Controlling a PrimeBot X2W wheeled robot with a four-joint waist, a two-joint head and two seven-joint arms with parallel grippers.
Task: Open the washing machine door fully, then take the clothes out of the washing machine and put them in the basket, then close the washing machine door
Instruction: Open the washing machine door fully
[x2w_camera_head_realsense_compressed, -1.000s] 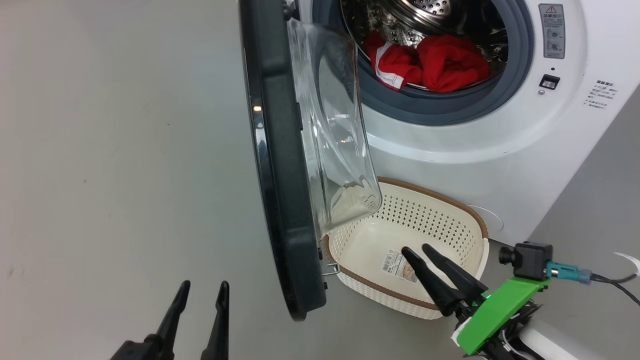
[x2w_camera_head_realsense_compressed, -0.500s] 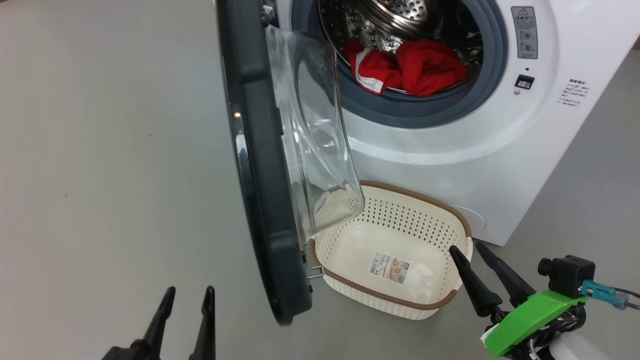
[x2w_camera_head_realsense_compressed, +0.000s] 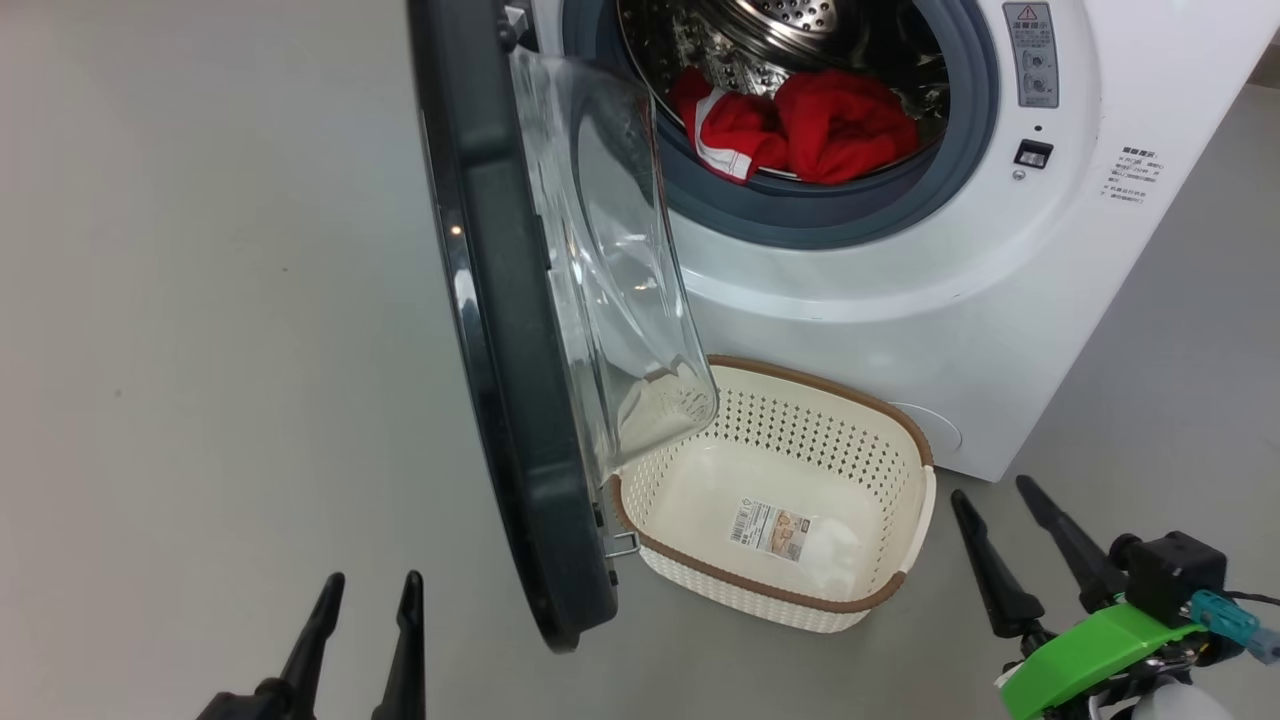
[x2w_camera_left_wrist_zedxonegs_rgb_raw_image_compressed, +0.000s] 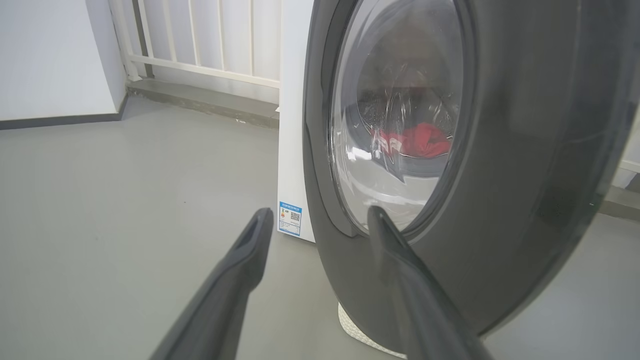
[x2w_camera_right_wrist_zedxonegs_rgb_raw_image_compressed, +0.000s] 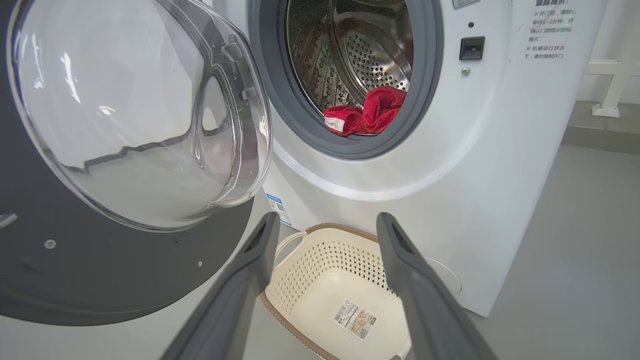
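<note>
Out front of the washing machine (x2w_camera_head_realsense_compressed: 900, 330), by its lower front corner on the robot's right, the right gripper (x2w_camera_head_realsense_compressed: 988, 489) hangs over the grey floor (x2w_camera_head_realsense_compressed: 200, 300) w/ its two dark fingers spread wide & nothing btwn them, tips aimed at the machine. A green bracket (x2w_camera_head_realsense_compressed: 1090, 640) & small black camera (x2w_camera_head_realsense_compressed: 1170, 575) sit behind the fingers. The left gripper (x2w_camera_head_realsense_compressed: 373, 577) is also out front of the machine, but on the other side of the washing machine door (x2w_camera_head_realsense_compressed: 510, 350), facing the door's outer face. Its fingers are likewise parted & holding nothing, apart from the rim in head view. The door stands swung out approx square to the machine's front, its clear glass bowl (x2w_camera_head_realsense_compressed: 620, 250) bulging toward the right gripper's side. Close to the machine's foot, under the opening, the basket (x2w_camera_head_realsense_compressed: 820, 440) sits on the floor, near the right gripper. The glass bowl overlaps its door-side end in head view, & a paper label (x2w_camera_head_realsense_compressed: 770, 528) lies on its bottom. The clothes (x2w_camera_head_realsense_compressed: 830, 125), red w/ a white edge, lie heaped inside the machine's steel drum (x2w_camera_head_realsense_compressed: 790, 20), at the front lip just behind the grey rubber ring (x2w_camera_head_realsense_compressed: 800, 215).
</note>
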